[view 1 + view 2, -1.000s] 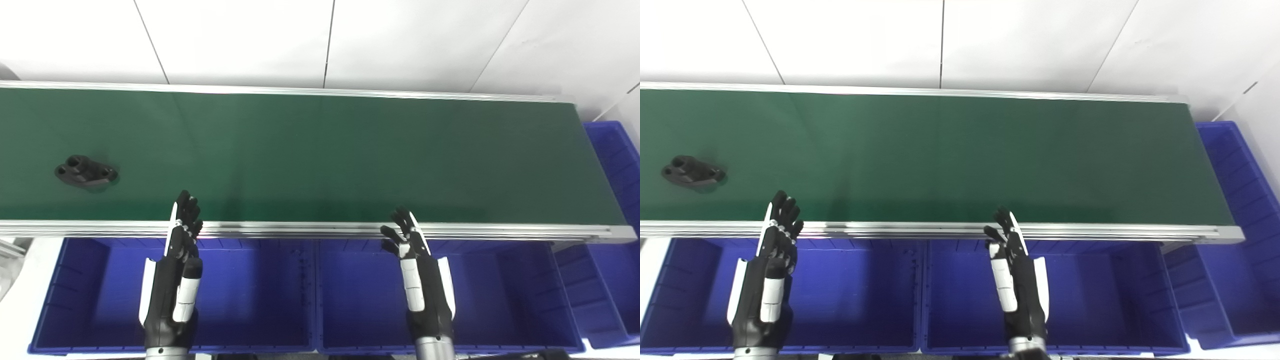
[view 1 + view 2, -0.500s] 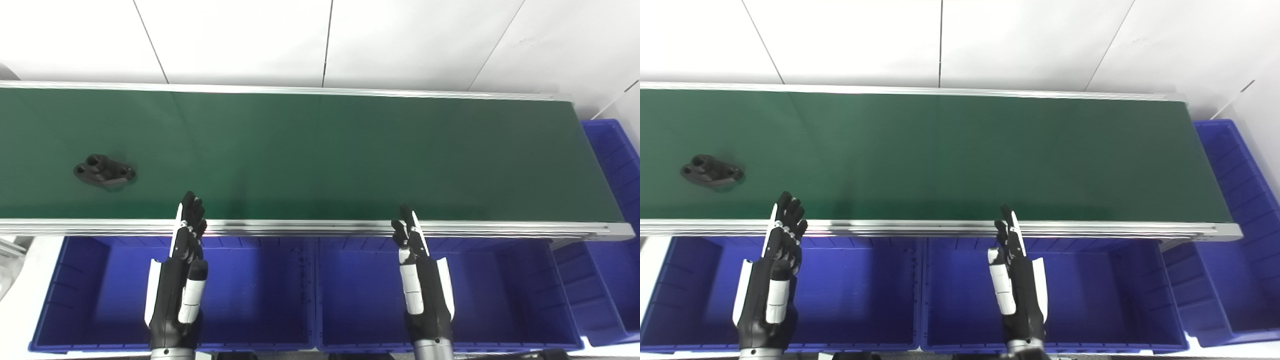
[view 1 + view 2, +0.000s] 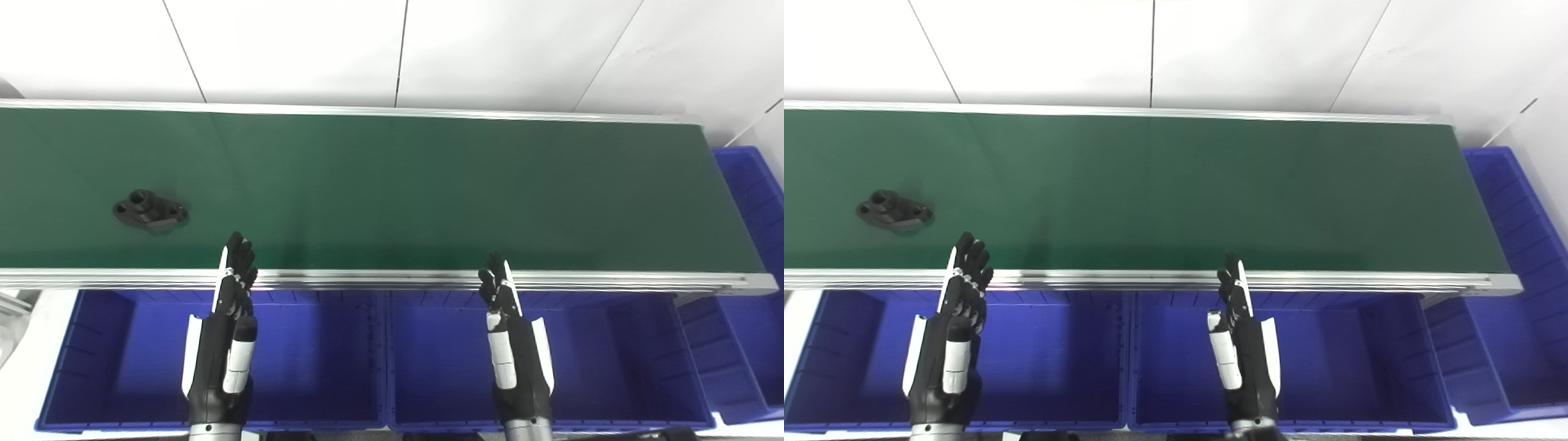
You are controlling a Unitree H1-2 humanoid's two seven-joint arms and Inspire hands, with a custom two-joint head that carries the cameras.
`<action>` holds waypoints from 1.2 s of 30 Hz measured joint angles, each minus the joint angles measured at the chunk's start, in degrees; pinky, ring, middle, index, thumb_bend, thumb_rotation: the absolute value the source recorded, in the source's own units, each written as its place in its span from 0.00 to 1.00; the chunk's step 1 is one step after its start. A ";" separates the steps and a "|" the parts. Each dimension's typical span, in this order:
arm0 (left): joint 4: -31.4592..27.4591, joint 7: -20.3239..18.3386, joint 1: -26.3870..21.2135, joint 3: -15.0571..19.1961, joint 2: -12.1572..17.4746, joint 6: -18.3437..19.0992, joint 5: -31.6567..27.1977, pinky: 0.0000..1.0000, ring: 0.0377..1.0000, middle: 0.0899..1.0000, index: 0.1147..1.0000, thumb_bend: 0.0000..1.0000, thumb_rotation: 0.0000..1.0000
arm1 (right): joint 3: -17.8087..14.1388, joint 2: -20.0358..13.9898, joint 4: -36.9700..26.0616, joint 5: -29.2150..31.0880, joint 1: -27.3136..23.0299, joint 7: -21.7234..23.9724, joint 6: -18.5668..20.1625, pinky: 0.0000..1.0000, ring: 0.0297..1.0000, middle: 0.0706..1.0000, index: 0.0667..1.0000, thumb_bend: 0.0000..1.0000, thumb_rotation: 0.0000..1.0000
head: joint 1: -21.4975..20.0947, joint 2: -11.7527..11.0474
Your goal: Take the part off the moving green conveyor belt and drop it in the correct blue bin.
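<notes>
- Left eye view: a green conveyor belt point(image 3: 429, 190) with aluminium side rails spans the picture beneath a white tiled wall point(image 3: 294, 49).
- Left eye view: the part point(image 3: 150, 212), a black flanged piece with a raised boss and holes at its ends, lies flat on the left stretch of the belt, nearer the front rail than the back one.
- Left eye view: the left hand point(image 3: 228, 318) is held upright over the left blue bin point(image 3: 98, 367), fingers extended and a little apart, holding nothing; its fingertips point(image 3: 240, 245) overlap the front rail, to the right of the part and apart from it.
- Left eye view: the right hand point(image 3: 507, 331) is raised over the middle blue bin point(image 3: 612, 367), fingers straight and close side by side, empty.
- Right eye view: the part point(image 3: 895, 212) lies up and to the left of the left hand point(image 3: 955, 331), untouched.
- Right eye view: the right hand point(image 3: 1240, 340) is seen edge-on, unclenched, its fingertips point(image 3: 1233, 264) reaching the front rail.
- Right eye view: a third blue bin point(image 3: 1513, 245) stands at the belt's right end; the bins in front of the belt sit side by side.
</notes>
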 measured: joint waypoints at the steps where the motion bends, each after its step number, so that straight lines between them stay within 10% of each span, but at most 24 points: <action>1: 0.00 0.00 0.11 -0.07 0.00 0.00 0.00 1.00 1.00 1.00 1.00 0.67 0.94 | 0.00 -0.07 0.04 -0.11 0.00 0.01 -0.14 0.99 0.98 1.00 1.00 0.76 1.00 | 0.09 0.00; 26: 2.77 0.55 0.41 -0.18 -0.29 -1.84 -0.59 1.00 1.00 1.00 1.00 0.66 0.91 | 0.12 -1.44 3.08 -1.37 -0.09 0.03 -3.60 0.98 0.99 1.00 1.00 0.75 0.93 | 3.78 -5.18; 36: 5.71 1.64 0.08 -0.14 -2.31 -4.43 -0.02 1.00 1.00 1.00 1.00 0.65 0.86 | -1.55 -3.37 4.79 1.02 -0.15 0.54 -5.46 0.98 1.00 1.00 1.00 0.74 0.96 | 11.16 -8.35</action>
